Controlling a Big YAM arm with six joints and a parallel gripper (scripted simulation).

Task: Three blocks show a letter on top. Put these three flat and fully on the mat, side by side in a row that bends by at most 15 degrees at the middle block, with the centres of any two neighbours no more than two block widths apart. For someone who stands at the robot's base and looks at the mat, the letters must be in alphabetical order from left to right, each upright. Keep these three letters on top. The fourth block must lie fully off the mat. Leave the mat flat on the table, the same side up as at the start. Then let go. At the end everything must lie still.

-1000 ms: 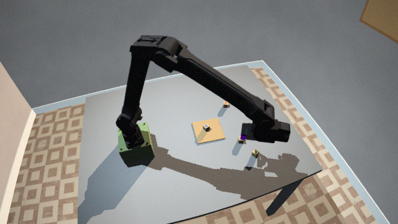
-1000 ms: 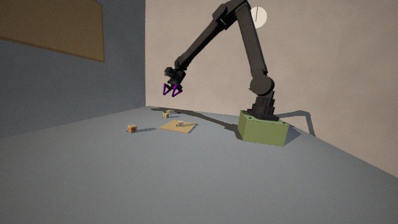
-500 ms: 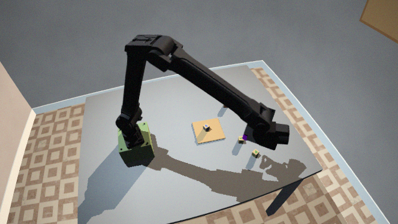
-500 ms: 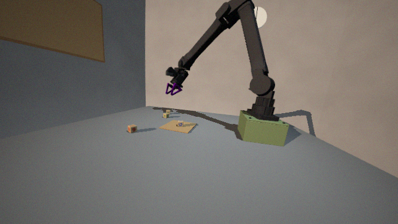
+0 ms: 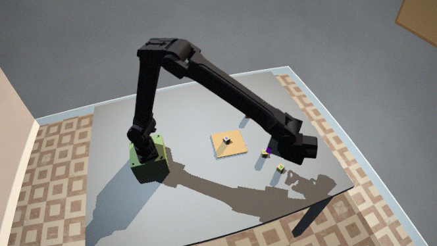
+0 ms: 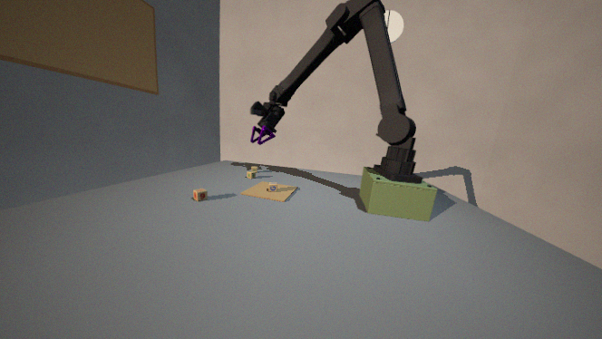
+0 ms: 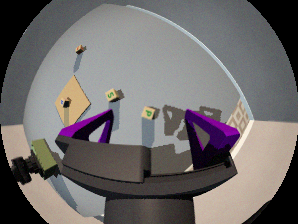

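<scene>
Currently stretched over grey table [image 5: 187, 125] [image 6: 272, 272] [image 7: 150, 55] from green base [image 5: 161, 141] [image 6: 399, 199] [image 7: 45, 159], top-view 9 o'clock of mat [image 5: 237, 138] [image 6: 254, 192] [image 7: 76, 92] | gripper [image 5: 268, 150] [image 6: 257, 142] [image 7: 149, 113] spread wide, raised | blue-marked block [image 5: 226, 140] [image 6: 273, 188] [image 7: 65, 102] on mat; off it, red-marked block [image 5: 247, 117] [image 6: 200, 195] [image 7: 80, 49] at 1, S block [image 5: 264, 153] [image 6: 251, 175] [image 7: 113, 95] between 3 and 4, P block [image 5: 280, 168] [image 6: 254, 169] [image 7: 148, 113] near 4

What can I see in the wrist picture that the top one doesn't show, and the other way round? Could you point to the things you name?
Only the wrist picture: both purple fingers of the open pincer [image 7: 149, 112], and a readable green P on one block [image 7: 148, 113] [image 5: 280, 168].
Only the top picture: the arm's long upper stretch [image 5: 230, 92] and a table leg [image 5: 310, 215].
Both: the tan mat [image 7: 75, 92] [image 5: 235, 148] with one block [image 7: 66, 102] [image 5: 226, 140] on it, and the green base [image 7: 44, 159] [image 5: 149, 174].
</scene>
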